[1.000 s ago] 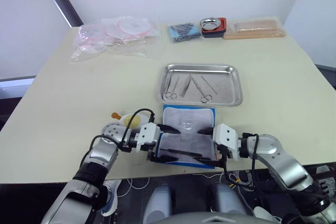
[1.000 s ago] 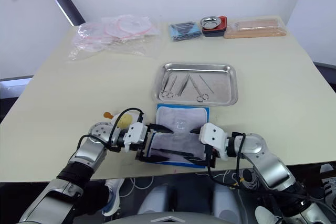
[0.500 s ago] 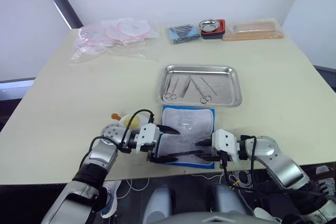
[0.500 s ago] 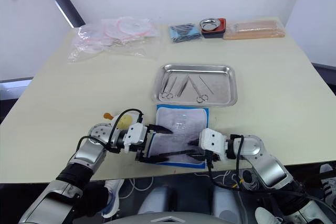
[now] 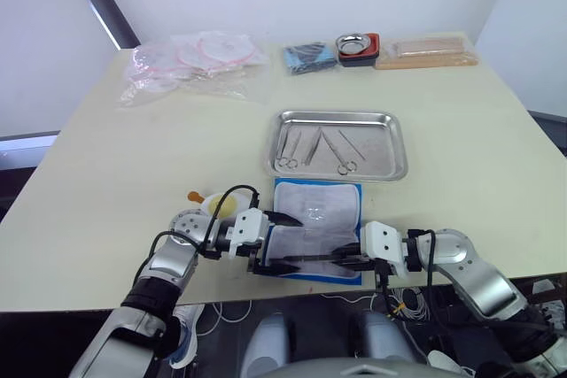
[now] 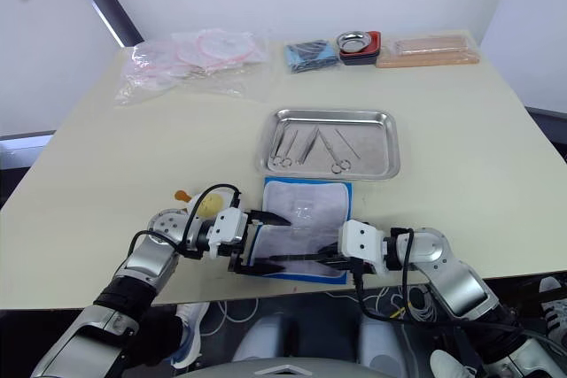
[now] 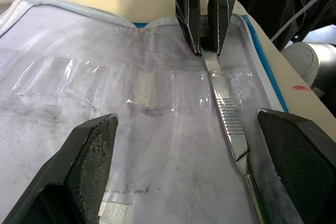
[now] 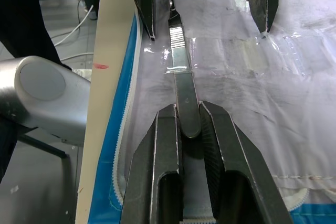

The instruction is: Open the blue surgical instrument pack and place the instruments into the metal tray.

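The blue surgical instrument pack (image 5: 317,219) lies unfolded at the table's near edge, its pale lining up. A straight slim metal instrument (image 8: 180,72) rests on the lining along the pack's front side. My right gripper (image 8: 188,129) is shut on one end of it, fingers pinching the handle. My left gripper (image 5: 282,242) stands open over the pack's left side, one finger (image 7: 89,153) on each side of the lining, the instrument's (image 7: 227,116) far end near one finger. The metal tray (image 5: 383,144) sits just beyond the pack and holds several instruments (image 5: 314,148).
Clear plastic bags (image 5: 190,59) lie at the back left. A dark-blue folded bundle (image 5: 310,55), a small steel bowl (image 5: 357,42) and a tan flat box (image 5: 430,49) line the back edge. A small yellow object (image 5: 218,204) sits by my left wrist.
My right gripper went from open to shut on the straight instrument, shifting slightly toward the pack's front edge. The left gripper stayed open and still.
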Controlling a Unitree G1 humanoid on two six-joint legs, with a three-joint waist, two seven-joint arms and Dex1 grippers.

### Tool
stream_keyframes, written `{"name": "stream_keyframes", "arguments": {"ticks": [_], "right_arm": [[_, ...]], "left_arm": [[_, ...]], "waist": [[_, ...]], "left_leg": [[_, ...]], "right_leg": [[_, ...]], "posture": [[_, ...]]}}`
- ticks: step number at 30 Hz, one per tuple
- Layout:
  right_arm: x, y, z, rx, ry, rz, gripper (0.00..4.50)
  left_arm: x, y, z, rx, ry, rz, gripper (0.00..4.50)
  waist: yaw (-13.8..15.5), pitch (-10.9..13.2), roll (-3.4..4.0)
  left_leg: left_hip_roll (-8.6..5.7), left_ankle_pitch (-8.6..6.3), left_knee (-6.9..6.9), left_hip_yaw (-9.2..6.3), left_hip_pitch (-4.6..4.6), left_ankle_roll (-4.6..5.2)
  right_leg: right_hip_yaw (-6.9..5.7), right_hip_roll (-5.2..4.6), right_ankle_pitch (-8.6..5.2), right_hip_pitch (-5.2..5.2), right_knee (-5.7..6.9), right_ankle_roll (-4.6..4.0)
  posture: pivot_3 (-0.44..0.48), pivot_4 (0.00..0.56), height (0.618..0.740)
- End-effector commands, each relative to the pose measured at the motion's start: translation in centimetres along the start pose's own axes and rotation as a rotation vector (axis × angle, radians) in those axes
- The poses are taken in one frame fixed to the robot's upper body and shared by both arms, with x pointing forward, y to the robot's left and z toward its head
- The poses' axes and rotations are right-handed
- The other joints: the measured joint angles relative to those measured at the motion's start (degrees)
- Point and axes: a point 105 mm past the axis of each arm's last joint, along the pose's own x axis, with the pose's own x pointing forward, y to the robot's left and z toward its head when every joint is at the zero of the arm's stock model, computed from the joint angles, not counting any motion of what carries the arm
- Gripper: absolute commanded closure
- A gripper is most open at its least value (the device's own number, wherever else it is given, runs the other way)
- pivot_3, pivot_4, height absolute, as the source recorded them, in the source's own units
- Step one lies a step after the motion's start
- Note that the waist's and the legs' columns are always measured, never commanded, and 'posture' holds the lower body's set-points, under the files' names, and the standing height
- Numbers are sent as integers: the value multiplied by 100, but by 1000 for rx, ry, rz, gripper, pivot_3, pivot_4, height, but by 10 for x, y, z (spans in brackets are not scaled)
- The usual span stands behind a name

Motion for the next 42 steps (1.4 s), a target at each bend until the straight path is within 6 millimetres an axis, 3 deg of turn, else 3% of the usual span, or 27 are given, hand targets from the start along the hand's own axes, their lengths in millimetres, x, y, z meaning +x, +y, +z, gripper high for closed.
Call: {"name": "stream_keyframes", "arguments": {"ticks": [1, 6, 24, 30, 42], "right_arm": [[-9, -11, 20, -65, -2, -38, 4463], [-13, -10, 30, -94, 20, -36, 4463], [-43, -9, 27, -129, 142, -39, 4463], [-59, -6, 25, -123, 172, -42, 4463], [-112, -2, 19, -80, 237, -54, 4463]], "left_arm": [[-2, -33, -48, -169, 183, -81, 0], [0, -32, -47, -161, 184, -88, 0], [2, -31, -47, -163, 178, -86, 0], [3, -30, -47, -164, 178, -89, 0], [3, -30, -47, -165, 178, -94, 0]], "waist": [[1, 1, 0], [0, 6, -2], [2, 13, -3], [11, 18, -5], [28, 23, -6]], "left_leg": [[0, 0, 0, 0, -1, 0], [0, 0, 0, -1, -4, 0], [-2, 0, 0, -1, -9, 0], [-3, 0, 0, -2, -10, -1], [-13, -1, 0, -3, -13, -1]], "right_leg": [[0, 0, 0, -1, 0, 0], [0, 0, 0, -5, 0, 0], [-1, -3, 0, -9, -1, 0], [-2, -4, 0, -9, -2, 0], [-1, -12, -1, -9, -6, 2]], "posture": [[0, 150, 740], [0, 150, 740], [0, 150, 740], [0, 150, 740], [0, 150, 740]]}}
